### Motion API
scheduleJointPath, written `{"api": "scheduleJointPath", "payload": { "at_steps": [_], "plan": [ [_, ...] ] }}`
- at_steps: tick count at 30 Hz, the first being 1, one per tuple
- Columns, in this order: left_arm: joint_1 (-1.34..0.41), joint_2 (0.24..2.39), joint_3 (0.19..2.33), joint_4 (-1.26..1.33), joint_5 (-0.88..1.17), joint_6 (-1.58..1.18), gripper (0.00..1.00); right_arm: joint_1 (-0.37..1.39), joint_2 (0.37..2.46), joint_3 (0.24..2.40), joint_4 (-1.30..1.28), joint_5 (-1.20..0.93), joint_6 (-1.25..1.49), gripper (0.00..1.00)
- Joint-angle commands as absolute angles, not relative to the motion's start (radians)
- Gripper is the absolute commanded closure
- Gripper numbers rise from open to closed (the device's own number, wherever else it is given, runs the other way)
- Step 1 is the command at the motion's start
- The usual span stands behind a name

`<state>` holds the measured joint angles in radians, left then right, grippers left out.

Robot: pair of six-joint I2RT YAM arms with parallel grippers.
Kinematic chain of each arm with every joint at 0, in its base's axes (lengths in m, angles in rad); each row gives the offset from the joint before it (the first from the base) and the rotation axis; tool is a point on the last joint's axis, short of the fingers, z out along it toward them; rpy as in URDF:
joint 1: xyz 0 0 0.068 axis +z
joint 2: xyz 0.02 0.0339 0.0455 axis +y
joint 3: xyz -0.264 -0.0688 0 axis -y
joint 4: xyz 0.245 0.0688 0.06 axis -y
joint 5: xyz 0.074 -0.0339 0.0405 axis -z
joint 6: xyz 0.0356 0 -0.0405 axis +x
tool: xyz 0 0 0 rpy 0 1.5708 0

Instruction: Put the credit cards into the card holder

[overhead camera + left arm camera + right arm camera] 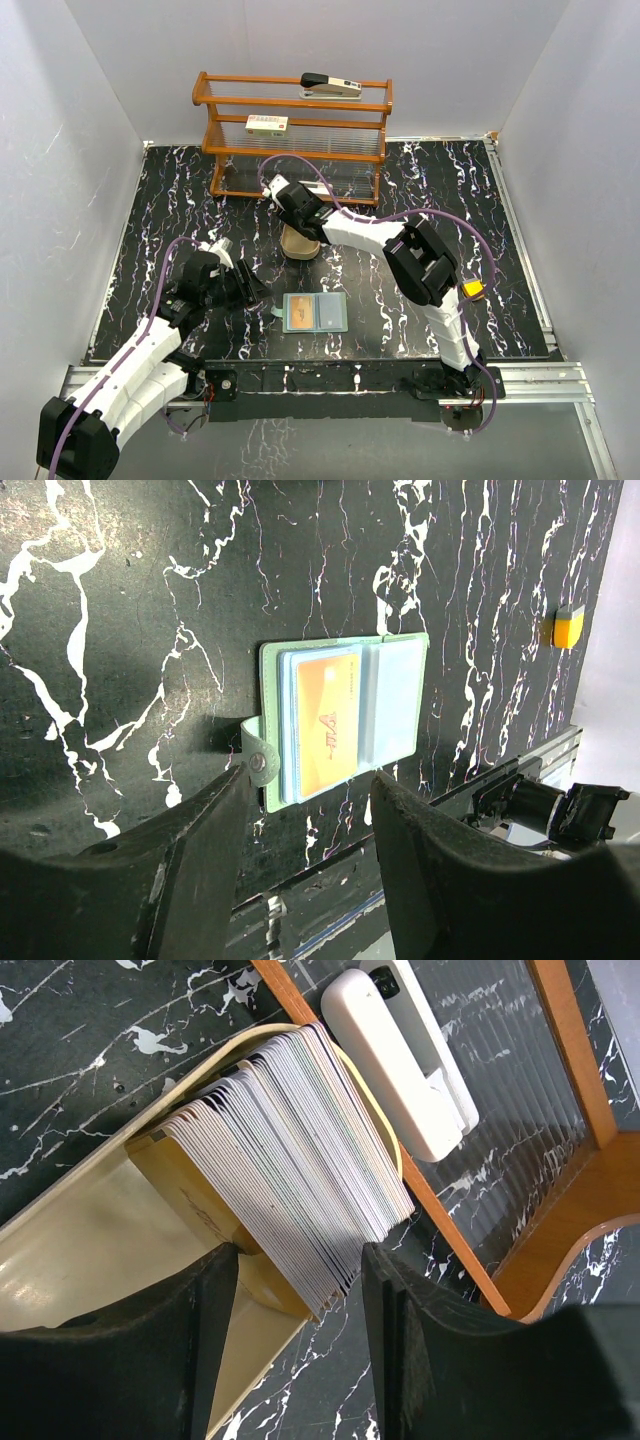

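Note:
The sage-green card holder (315, 312) lies open and flat near the table's front edge. In the left wrist view the card holder (345, 720) shows an orange credit card (325, 730) in its left clear pocket, and its snap tab (258, 763) sticks out beside my left fingertip. My left gripper (312, 776) (247, 288) hovers open just left of the holder, holding nothing. A thick stack of credit cards (290, 1155) stands on edge in the tan tray (70, 1250). My right gripper (298, 1260) (300, 222) is open, its fingers on either side of the stack's lower corner.
A wooden rack (295, 130) stands at the back with a stapler (330, 85) on top and a white box (266, 124) on its middle shelf. A white device (400, 1060) lies behind the rack's rail. A small orange block (473, 289) sits at the right.

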<state>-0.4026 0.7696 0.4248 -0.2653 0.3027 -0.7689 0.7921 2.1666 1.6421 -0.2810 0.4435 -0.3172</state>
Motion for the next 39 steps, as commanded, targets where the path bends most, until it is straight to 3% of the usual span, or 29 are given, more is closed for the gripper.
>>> {"api": "scheduleJointPath", "payload": {
  "at_steps": [1, 9, 28, 39],
  "plan": [
    [-0.404, 0.758, 0.451, -0.281, 0.314, -0.759, 0.50, 0.785, 2.146, 1.669, -0.199, 0.510, -0.327, 0.52],
    [-0.404, 0.759, 0.448, -0.278, 0.316, -0.760, 0.50, 0.780, 2.105, 1.638, -0.159, 0.517, -0.332, 0.62],
    [-0.405, 0.760, 0.443, -0.271, 0.316, -0.761, 0.49, 0.767, 2.067, 1.640, -0.166, 0.504, -0.337, 0.74],
    [-0.404, 0.754, 0.447, -0.276, 0.318, -0.763, 0.49, 0.766, 2.041, 1.649, -0.220, 0.461, -0.341, 0.92]
  ]
}}
